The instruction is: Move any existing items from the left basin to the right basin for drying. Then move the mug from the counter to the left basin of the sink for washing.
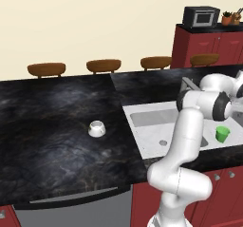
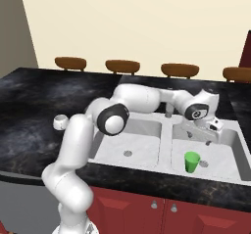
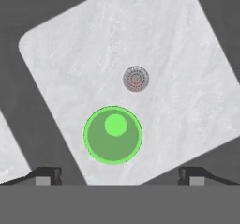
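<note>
On inspection, the mug (image 1: pixel 97 128) stood upright on the black counter (image 1: pixel 47 126) at the far left of the work area, well apart from the sink (image 1: pixel 142 147) and from my arm; in the right base view it (image 2: pixel 60 122) showed just left of my forearm, still on the stone. Moving right, the left basin (image 2: pixel 135 145) held nothing but its small round drain (image 2: pixel 128 153), its pale floor bare. Beyond the dividing wall, the right basin (image 2: pixel 223 154) contained the green cup (image 2: pixel 191 161), standing upright with its mouth up on the basin floor near the front wall. From the left base view the same cup (image 1: pixel 222 134) sat at the right edge of the sink, in full view. My gripper (image 2: pixel 210 139) hung above the right basin, over the cup and clear of it. In the hand view I looked straight down into the cup (image 3: pixel 113 134), which stood free on the pale floor just beside the basin drain (image 3: pixel 136 78). My fingertips (image 3: pixel 47 175) were spread wide to either side at the bottom of that view, gripping nothing, with the cup lying between their lines but below them and untouched.
</note>
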### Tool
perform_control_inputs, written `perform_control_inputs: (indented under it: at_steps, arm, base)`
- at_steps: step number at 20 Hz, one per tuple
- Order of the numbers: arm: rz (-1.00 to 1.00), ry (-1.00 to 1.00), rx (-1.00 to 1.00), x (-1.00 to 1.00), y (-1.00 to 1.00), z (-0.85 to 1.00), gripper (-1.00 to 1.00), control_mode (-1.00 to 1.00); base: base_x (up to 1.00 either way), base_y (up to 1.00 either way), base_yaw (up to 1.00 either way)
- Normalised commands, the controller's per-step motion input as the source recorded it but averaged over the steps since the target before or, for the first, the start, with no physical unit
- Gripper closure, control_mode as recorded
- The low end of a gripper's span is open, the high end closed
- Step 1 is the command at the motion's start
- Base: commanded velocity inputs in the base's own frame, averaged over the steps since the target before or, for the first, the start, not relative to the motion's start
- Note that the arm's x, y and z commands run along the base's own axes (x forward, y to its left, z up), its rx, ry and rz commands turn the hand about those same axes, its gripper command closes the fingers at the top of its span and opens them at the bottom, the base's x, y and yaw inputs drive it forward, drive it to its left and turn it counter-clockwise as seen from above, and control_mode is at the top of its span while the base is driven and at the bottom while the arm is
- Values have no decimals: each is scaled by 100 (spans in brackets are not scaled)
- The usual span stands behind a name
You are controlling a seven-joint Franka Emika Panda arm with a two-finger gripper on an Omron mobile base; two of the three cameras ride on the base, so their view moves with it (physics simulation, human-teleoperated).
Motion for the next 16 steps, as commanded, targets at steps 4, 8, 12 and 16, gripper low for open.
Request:
perform_control_inputs:
  at_steps: [4, 8, 12, 16]
  arm:
    - [0, 3, 0, -21, 38, 49, -100, -100]
    - [-1, 5, 0, -29, 44, 39, -100, -100]
    - [-2, 8, 0, -31, 48, 25, -100, -100]
    - [-2, 9, 0, -31, 54, 17, -100, -100]
  base:
    - [0, 0, 0]
    - [0, 0, 0]
    - [0, 0, 0]
    - [0, 0, 0]
